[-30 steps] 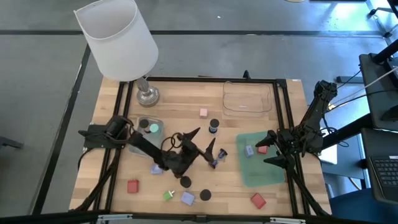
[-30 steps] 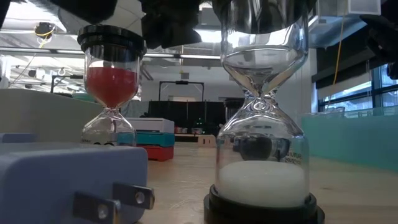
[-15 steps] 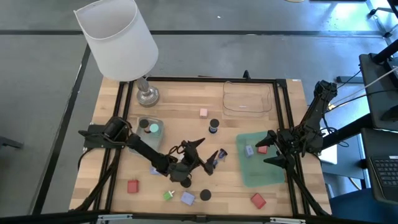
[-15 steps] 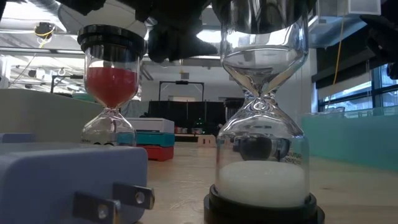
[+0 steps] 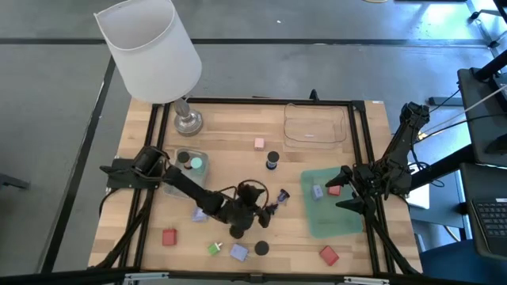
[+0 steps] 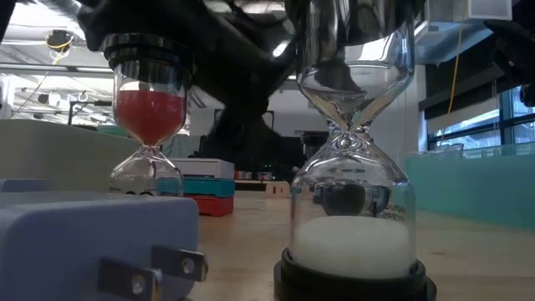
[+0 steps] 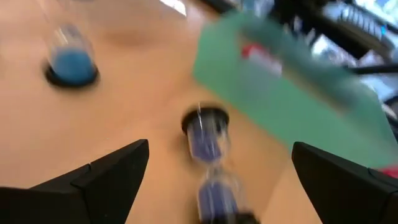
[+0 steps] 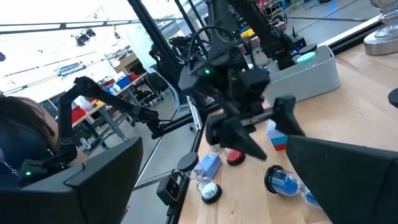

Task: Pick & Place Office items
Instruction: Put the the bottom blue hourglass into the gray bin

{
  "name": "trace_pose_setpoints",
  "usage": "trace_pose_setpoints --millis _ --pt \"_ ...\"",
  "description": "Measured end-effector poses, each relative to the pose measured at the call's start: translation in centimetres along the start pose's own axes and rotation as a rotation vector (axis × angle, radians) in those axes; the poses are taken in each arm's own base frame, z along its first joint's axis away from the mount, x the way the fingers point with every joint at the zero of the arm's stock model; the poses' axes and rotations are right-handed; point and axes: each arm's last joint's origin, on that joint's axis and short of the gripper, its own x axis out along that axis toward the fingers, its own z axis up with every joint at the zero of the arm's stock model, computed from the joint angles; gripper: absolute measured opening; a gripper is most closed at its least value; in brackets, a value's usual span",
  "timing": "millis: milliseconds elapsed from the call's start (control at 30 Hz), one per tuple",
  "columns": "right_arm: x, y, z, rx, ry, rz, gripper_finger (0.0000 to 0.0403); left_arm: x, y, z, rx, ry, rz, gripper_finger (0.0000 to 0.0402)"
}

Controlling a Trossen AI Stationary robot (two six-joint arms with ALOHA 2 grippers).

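1. Two trays lie on the right half of the high view. The clear tray [image 5: 315,127] is at upper right, and the green tray [image 5: 342,222] sits below it, already holding a red block [image 5: 333,189] and a lilac block [image 5: 318,191].
2. Your right gripper [image 5: 343,188] waits, jaws wide, over the green tray's right side.
3. Your left gripper [image 5: 255,209] has dropped toward lower centre of the frame over the last second. Its jaws are spread wide and hold nothing.
4. That move brings the lying blue hourglass [image 7: 208,163] between the fingers in the left wrist view. In the high view it lies at centre, just left of the green tray, so the grasp looks near but is not made yet.
5. Several pieces are still loose: a pink block [image 5: 259,143] at upper centre, plus a second red block [image 5: 169,237], a black cap [image 5: 261,248] and a green bit [image 5: 215,248] along the bottom. Most of the sorting is still ahead of you.
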Motion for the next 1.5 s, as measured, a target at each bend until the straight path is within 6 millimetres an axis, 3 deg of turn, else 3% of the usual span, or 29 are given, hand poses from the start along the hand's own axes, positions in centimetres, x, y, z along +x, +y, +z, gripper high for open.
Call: trace_pose_setpoints --millis 133,300,467,600,1067,1233,1500 --pt "0.0 0.0 0.0 0.000 0.000 0.000 0.0400 1.4 0.4 1.2 -0.041 0.216 0.021 0.0393" --pt "0.0 0.0 0.0 0.000 0.000 0.000 0.0400 2.9 0.1 4.7 -0.070 0.474 0.054 0.0392" --pt "0.0 0.0 0.0 0.000 0.000 0.000 0.0400 3.9 -0.1 8.3 -0.066 0.597 0.047 0.0385" --pt "0.0 0.0 0.0 0.000 0.000 0.000 0.0400 4.3 0.2 10.0 -0.100 0.663 0.059 0.0384" --pt "0.0 0.0 0.0 0.000 0.000 0.000 0.0400 4.9 0.8 10.0 -0.143 0.688 0.112 0.0384" --pt "0.0 0.0 0.0 0.001 0.000 0.000 0.0400 4.9 -0.8 10.5 -0.105 0.664 0.182 0.0384" --pt "0.0 0.0 0.0 -0.001 0.001 -0.001 0.0400 7.7 -3.2 10.0 -0.023 0.744 0.280 0.0384"
